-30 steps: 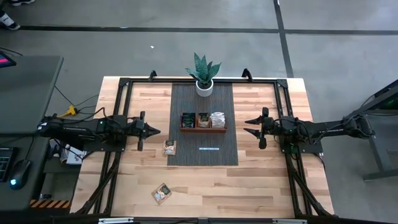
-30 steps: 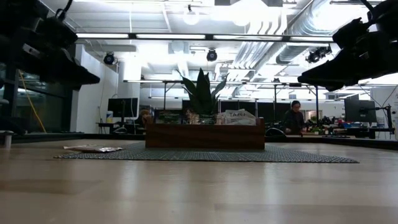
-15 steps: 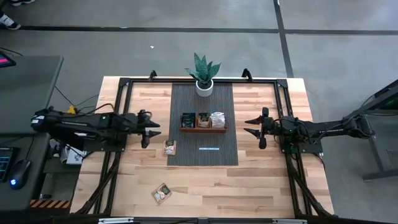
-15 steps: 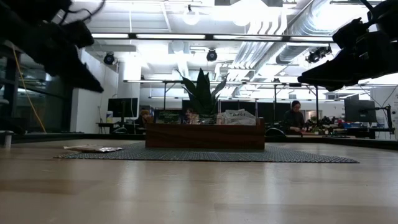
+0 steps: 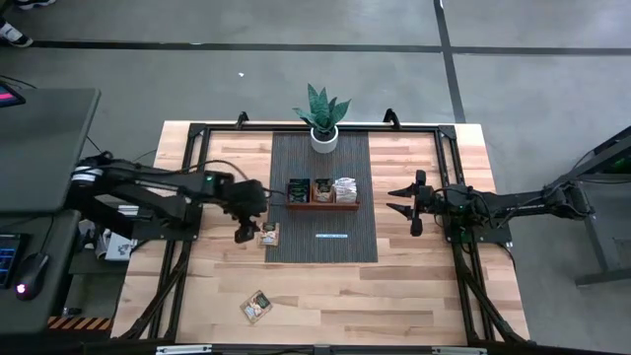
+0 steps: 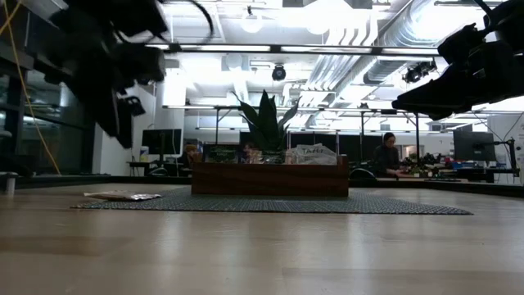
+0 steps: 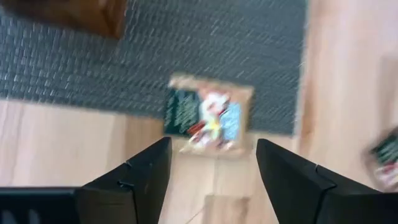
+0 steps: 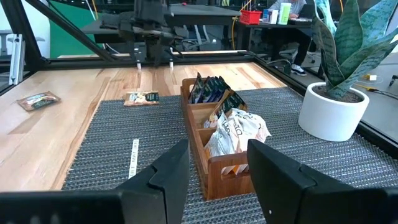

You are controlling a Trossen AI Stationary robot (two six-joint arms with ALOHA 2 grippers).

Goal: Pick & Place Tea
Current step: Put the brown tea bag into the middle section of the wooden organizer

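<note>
While low view shows it flat, left gripper (open) frames a tea packet.

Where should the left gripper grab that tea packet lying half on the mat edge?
Come straight down with the open left gripper and pinch the tea packet across its two opposite edges. It lies flat, straddling the mat edge and bare wood, so no side approach is likely to catch it.

blurred: tea packet print | cut off: second packet | unreadable: tray packets
</note>
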